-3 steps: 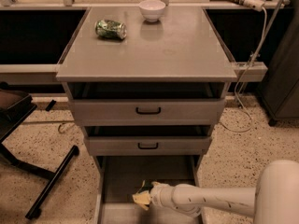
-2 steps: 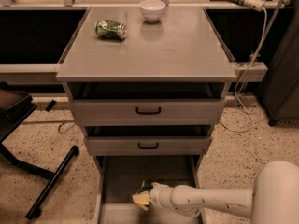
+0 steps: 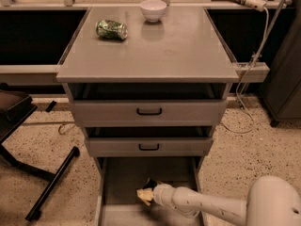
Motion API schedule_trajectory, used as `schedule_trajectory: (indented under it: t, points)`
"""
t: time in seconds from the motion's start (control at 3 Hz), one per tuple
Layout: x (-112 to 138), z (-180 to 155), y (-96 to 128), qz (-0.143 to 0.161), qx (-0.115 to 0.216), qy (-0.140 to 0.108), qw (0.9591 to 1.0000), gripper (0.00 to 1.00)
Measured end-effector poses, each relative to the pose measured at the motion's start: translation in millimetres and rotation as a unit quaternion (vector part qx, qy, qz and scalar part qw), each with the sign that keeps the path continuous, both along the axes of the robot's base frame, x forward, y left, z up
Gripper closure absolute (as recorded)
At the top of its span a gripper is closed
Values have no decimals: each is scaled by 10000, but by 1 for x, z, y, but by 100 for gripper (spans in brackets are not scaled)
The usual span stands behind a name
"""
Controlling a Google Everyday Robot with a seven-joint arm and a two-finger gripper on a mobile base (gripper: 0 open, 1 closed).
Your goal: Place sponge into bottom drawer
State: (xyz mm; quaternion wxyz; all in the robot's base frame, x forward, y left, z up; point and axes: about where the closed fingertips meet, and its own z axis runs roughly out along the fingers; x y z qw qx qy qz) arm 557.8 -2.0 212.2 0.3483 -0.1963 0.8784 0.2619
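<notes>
Between bottom drawer (image 3: 121, 179) walls: claw (image 3: 149, 191) (with sponge (image 3: 143, 196)).

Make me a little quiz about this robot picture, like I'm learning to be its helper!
1. True or false: the green drink can lies on its side on the cabinet top.
2. At which drawer is the gripper? A) top B) middle C) bottom
3. What small yellow thing is at the gripper's tip?

Key
1. True.
2. C: it reaches over the open bottom drawer.
3. The sponge.
</notes>
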Motion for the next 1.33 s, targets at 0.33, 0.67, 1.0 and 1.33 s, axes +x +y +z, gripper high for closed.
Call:
schedule_trajectory:
  t: [0.33,0.67,1.0,1.33]
  points:
    - [11,-34,-3,-233,72,150,9996,100]
    - [4,-64,-3,-277,73,426,9987,100]
    - [3,-65,-3,-280,71,433,9986,100]
    - [3,-65,-3,-280,71,433,9986,81]
